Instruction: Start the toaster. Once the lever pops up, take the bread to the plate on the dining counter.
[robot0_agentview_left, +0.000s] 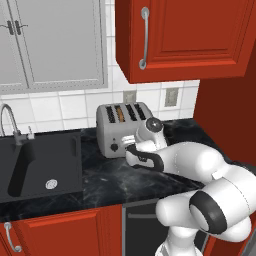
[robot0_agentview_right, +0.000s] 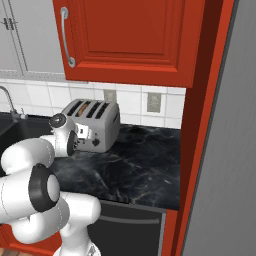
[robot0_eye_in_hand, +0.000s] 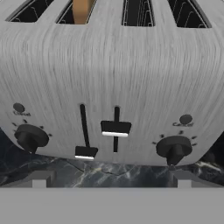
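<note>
The silver-grey toaster (robot0_agentview_left: 107, 131) (robot0_agentview_right: 103, 131) (robot0_eye_in_hand: 113, 65) stands on the black kitchen worktop (robot0_agentview_left: 107, 181) against the tiled wall. The bread (robot0_agentview_left: 120, 114) (robot0_agentview_right: 85, 110) (robot0_eye_in_hand: 82, 8) sits upright in the toaster's second slot from the left. On the front, the left lever (robot0_eye_in_hand: 85, 152) is at the bottom of its track and the right lever (robot0_eye_in_hand: 115, 128) sits higher. My gripper (robot0_agentview_left: 131, 145) (robot0_agentview_right: 82, 135) (robot0_eye_in_hand: 111, 181) is open, level with the toaster's front and close to it, holding nothing. The plate and the dining counter are out of view.
A black sink (robot0_agentview_left: 40, 165) with a faucet (robot0_agentview_left: 7, 117) lies left of the toaster. A red wall cabinet (robot0_agentview_left: 185, 35) hangs above it. A tall red panel (robot0_agentview_right: 200, 150) bounds the worktop on the right. Two black knobs (robot0_eye_in_hand: 30, 136) (robot0_eye_in_hand: 174, 148) flank the levers.
</note>
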